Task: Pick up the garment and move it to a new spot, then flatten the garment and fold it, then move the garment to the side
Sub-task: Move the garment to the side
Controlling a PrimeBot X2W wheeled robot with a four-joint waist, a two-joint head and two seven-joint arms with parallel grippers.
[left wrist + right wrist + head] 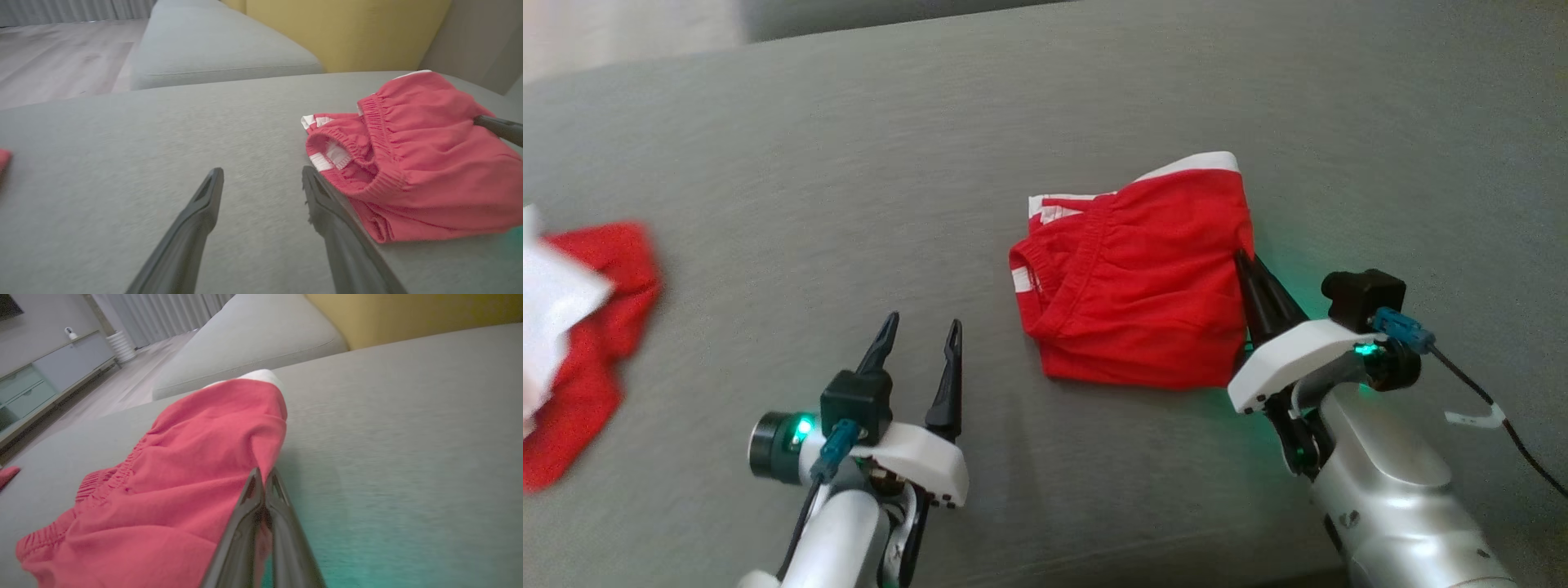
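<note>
At left, a red-and-white cloth (580,327) is cut off. My right end effector (264,473) pinches the right edge of the folded red fabric shorts (1143,286); left end effector (925,320) gapes over grey sofa cushion (849,163).

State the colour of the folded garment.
The garment is red with white trim; head view shows best.

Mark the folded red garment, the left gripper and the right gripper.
folded red garment (1135,286): head view, middle of fabric.
left gripper (924,320): head view, between open fingertips.
right gripper (1243,256): head view, shut fingertips.

loc: home, living rm | grey sofa (220,53), yellow cushion (347,32), curtains (163,314), sideboard (61,363)
</note>
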